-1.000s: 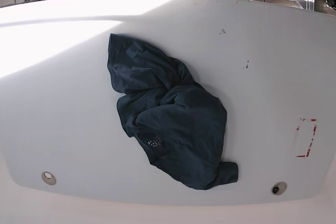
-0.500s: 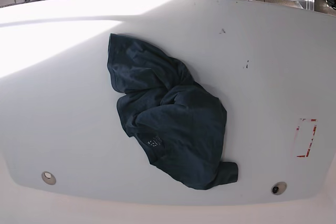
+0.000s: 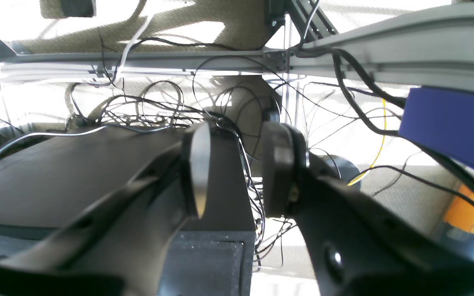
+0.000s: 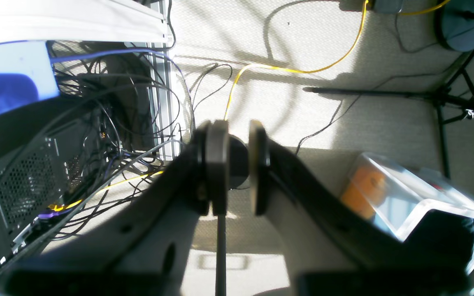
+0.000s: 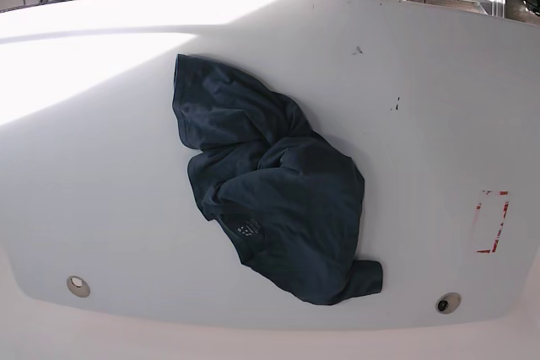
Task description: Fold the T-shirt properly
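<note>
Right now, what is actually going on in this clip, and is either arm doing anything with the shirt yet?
Nothing is handling the shirt. The dark navy-blue cloth T-shirt lies crumpled in a heap near the middle of the white table, its pale neck label facing up. Neither arm shows in the base view. Both wrist cameras look at cables and floor instead. The left gripper has its jaws apart and empty; the right gripper shows a narrow gap between its jaws, also empty. Folding has not begun.

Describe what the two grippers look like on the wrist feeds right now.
Both are dark, black-looking plastic. The left gripper has two curved arms ending in narrow, elongated fingertips with a smooth grey face. The right gripper looks the same: thick arms, narrow, blunt fingertips. No markings or gripper cables are visible.
</note>
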{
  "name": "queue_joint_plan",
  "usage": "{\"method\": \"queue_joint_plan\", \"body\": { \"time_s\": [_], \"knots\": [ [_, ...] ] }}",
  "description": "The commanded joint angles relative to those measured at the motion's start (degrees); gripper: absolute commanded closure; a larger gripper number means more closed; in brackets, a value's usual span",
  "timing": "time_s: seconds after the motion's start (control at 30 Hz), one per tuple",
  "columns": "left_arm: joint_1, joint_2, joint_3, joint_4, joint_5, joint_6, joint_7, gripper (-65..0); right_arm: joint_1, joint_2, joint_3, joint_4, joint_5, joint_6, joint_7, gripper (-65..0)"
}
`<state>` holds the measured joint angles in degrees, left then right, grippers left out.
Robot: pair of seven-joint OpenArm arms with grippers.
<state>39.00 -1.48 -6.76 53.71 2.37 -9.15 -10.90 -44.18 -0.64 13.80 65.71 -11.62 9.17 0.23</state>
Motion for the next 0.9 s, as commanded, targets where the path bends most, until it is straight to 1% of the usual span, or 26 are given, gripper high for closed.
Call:
{"method": "queue_joint_plan", "body": {
  "time_s": [0.0, 0.33, 0.4, 0.47, 0.87],
  "knots": [
    [2.11, -0.28, -0.20, 2.62, -0.69, -0.10, -1.62, -19.0, -2.07, 0.04, 0.31, 2.73, 0.52, -0.01, 1.22, -8.1],
    [6.24, -0.35, -1.16, 9.67, -0.86, -0.02, -1.04, -19.2, -6.06, -0.24, 0.62, 9.99, 0.46, 0.22, 1.34, -7.9],
    [8.87, -0.67, -1.26, 13.59, -0.15, -0.02, 0.13, -19.2, -8.19, -0.43, 0.33, 14.06, 0.40, 0.23, 0.84, -7.6],
    [9.67, -0.82, -1.41, 15.08, -0.06, -0.05, 0.41, -19.2, -8.98, -0.49, 0.34, 15.41, 0.41, 0.29, 0.76, -7.6],
    [15.66, -1.64, -1.53, 24.81, -0.38, -0.03, -0.07, -19.3, -14.52, -1.16, 0.14, 22.89, 0.51, 0.17, 0.95, -7.9]
  ]
}}
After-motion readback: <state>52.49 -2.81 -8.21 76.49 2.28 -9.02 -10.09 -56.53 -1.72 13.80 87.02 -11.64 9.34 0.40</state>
